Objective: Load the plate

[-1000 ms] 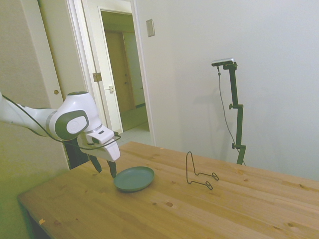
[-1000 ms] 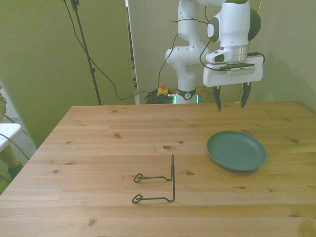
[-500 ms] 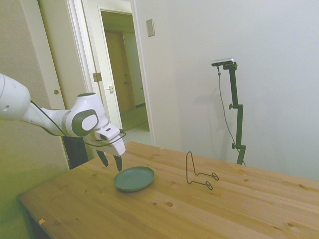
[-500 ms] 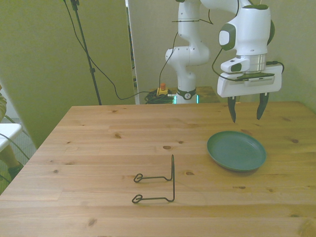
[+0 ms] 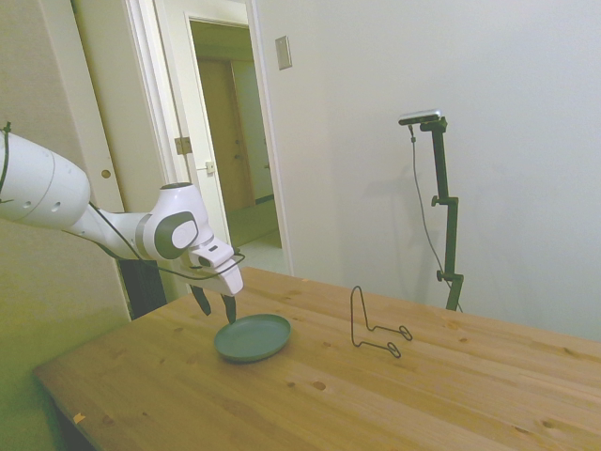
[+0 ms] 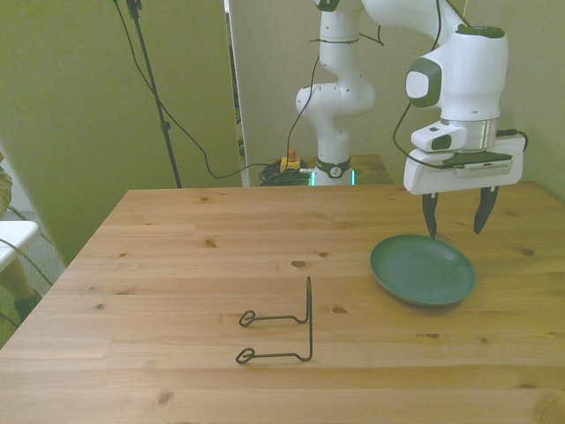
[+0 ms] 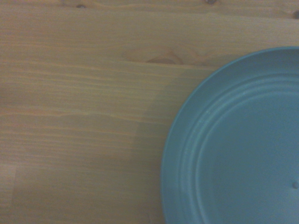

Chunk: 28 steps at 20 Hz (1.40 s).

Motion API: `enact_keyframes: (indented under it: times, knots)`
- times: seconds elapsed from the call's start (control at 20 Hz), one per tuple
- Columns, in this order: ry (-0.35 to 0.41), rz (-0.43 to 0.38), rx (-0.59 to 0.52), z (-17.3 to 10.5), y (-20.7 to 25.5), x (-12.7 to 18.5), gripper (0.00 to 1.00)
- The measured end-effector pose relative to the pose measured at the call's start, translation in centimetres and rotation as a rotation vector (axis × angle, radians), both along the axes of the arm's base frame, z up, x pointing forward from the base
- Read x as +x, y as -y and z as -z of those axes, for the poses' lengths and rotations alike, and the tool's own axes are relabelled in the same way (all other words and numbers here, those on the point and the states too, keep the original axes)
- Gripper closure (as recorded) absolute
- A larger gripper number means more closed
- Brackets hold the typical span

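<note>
The teal-green plate [image 5: 253, 337] [image 6: 423, 269] lies flat on the wooden table, toward the front view's right. It fills much of the wrist view, where the plate [image 7: 238, 144] shows its ringed inside and rim. My gripper [image 5: 216, 307] [image 6: 457, 221] hangs open just above the plate's far rim, fingers pointing down, with nothing between them. It touches nothing.
A black wire rack [image 5: 373, 324] [image 6: 282, 327] stands on the table [image 6: 177, 265] to the front view's left of the plate, with one upright loop and two feet. An open doorway [image 5: 230, 141] lies behind the arm in the side view.
The gripper has moved toward the front view's right and lower, from behind the plate to just over its far rim. Its fingers stay open. Plate and rack have not moved.
</note>
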State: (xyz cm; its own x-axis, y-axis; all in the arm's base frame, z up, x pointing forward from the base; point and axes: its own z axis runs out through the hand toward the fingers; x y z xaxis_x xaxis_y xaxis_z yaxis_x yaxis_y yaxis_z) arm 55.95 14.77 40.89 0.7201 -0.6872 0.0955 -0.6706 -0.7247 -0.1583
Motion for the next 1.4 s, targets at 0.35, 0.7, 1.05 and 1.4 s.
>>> enact_keyframes:
  times: [0.35,0.7,1.05,1.4]
  knots:
    - [-0.020,0.002,-0.005,1.9,-1.0,1.0,0.00]
    - [-0.012,-0.014,0.003,3.4,-2.3,1.7,0.00]
    - [-0.014,-0.017,0.003,3.9,-3.4,2.0,0.00]
    - [-0.013,-0.013,-0.003,4.5,-4.0,2.9,0.00]
